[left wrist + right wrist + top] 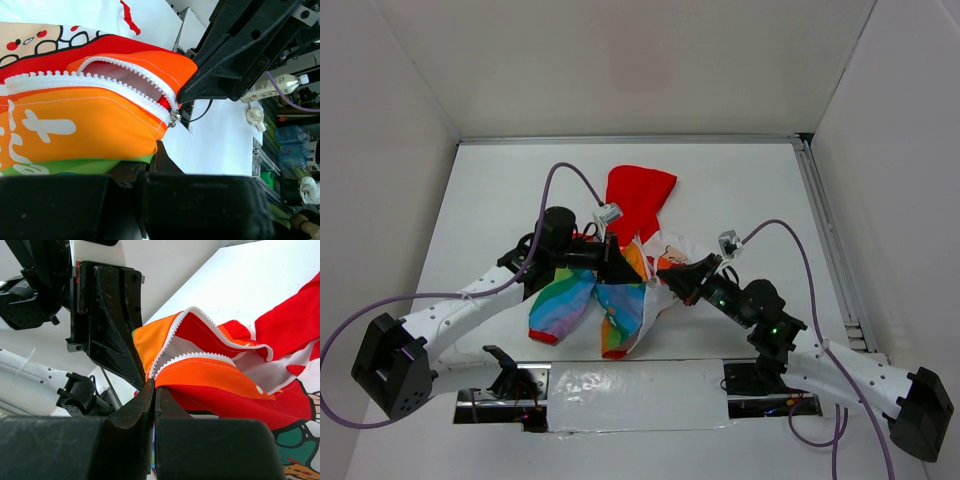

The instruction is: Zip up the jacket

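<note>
The jacket (pixel 620 290) lies mid-table, its red hood (pixel 640 195) toward the back and its rainbow sleeves toward the front. My left gripper (pixel 618 266) is shut on the orange and green hem (pixel 100 120), just below the white zipper teeth (pixel 75 80). The small metal slider (pixel 174 117) sits at the end where the two rows of teeth meet. My right gripper (pixel 668 276) is shut on the orange edge (pixel 210 375) at that same zipper end (pixel 170 347). The zipper is open above the slider. The two grippers are nearly touching.
A foil-taped plate (pixel 620 385) runs along the table's front edge between the arm bases. A metal rail (pixel 825 240) runs down the right side. White walls enclose the table at the back and sides. Purple cables arc over both arms.
</note>
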Available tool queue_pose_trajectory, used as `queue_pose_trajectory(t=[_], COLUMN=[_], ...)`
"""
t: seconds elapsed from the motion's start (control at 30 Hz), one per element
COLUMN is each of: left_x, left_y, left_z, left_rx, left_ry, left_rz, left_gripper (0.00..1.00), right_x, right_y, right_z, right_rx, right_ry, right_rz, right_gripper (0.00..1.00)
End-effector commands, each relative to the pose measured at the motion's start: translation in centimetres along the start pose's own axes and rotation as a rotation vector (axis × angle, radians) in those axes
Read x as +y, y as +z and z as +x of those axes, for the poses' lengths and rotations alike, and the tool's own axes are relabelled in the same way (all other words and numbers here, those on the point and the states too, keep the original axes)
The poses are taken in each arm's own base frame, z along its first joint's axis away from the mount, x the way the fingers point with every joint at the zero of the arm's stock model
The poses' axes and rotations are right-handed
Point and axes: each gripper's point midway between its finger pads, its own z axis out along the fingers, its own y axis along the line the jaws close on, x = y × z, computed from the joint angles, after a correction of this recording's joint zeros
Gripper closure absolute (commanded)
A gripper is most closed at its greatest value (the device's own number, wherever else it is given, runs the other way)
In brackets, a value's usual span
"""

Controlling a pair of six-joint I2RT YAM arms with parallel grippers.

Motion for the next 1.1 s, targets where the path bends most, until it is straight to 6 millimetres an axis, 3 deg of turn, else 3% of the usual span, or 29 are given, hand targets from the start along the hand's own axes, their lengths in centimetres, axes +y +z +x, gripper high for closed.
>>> queue_pose_trajectory(t=[0.0,0.5,0.77,1.07], left_x=[-1.7,-2.0,-2.1,-1.5], left_y=[0.0,0.5,0.7,1.0], left_z=[-0.7,0.0,0.1,-0.1], left_rx=[-0.017,0.006,0.009,0.007], left_ry=[0.053,0.050,0.086,0.073], left_rz=[0.079,0.103,0.096,0.058], left_gripper=[1.00,1.00,1.00,1.00], right_x=[1.9,1.5,1.4,2.1], right_y=[0.6,0.2,1.1,0.5], right_z=[-2.8,-4.5,-3.9,-3.7], right_rx=[-0.067,-0.193,-0.105,-0.086], right_ry=[-0.006,0.096,0.100,0.134], right_rz=[-0.047,-0.032,0.014,-0.014], right_gripper=[1.00,1.00,1.00,1.00])
